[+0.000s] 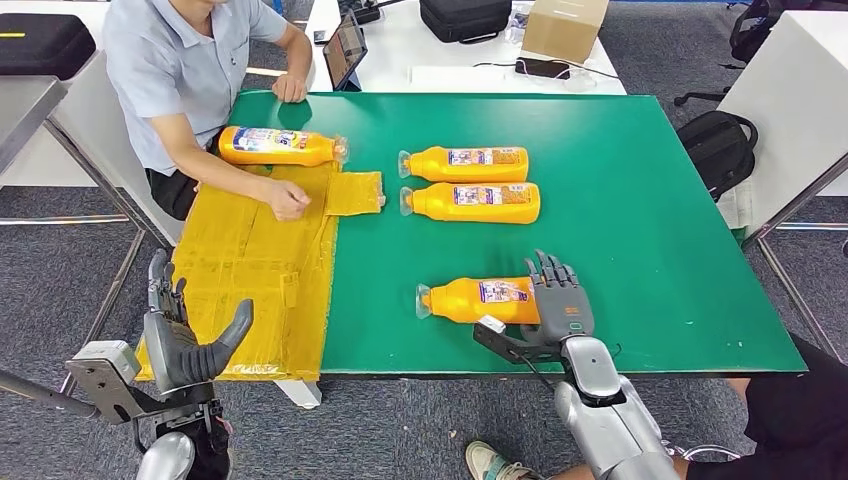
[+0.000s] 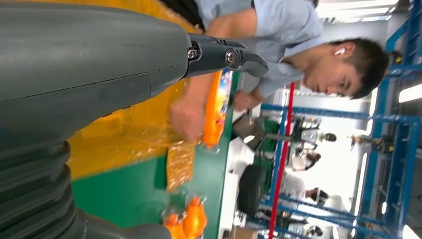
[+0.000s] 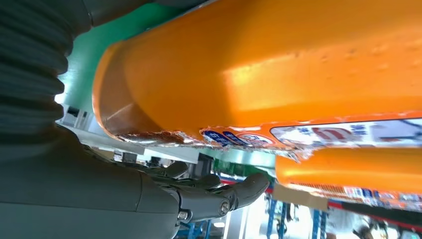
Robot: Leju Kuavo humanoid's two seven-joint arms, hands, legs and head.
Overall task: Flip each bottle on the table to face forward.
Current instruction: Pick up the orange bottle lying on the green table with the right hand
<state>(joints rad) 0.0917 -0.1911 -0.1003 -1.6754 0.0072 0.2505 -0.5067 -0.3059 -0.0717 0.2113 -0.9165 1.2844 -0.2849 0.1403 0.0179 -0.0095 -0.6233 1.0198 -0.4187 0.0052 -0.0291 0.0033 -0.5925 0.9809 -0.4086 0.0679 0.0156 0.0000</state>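
Note:
Several orange bottles lie on their sides on the green table [image 1: 640, 240]. Two are side by side in the middle, the farther bottle [image 1: 465, 164] and the closer bottle [image 1: 472, 202]. A third bottle [image 1: 280, 146] [image 2: 215, 114] lies at the far left by a seated person's hand [image 1: 288, 200]. The nearest bottle [image 1: 475, 300] [image 3: 278, 69] lies by the front edge. My right hand [image 1: 555, 305] rests against its base end with fingers [image 3: 224, 196] stretched out and not closed round it. My left hand [image 1: 190, 345] hangs off the table's front left corner, fingers apart and holding nothing.
A yellow taped sheet [image 1: 260, 270] covers the table's left part. The person [image 1: 190, 70] sits at the far left corner. Behind the green table a white table holds a tablet [image 1: 345, 50], black bag [image 1: 465, 18] and cardboard box [image 1: 565, 25]. A backpack [image 1: 718, 145] lies on the floor at right.

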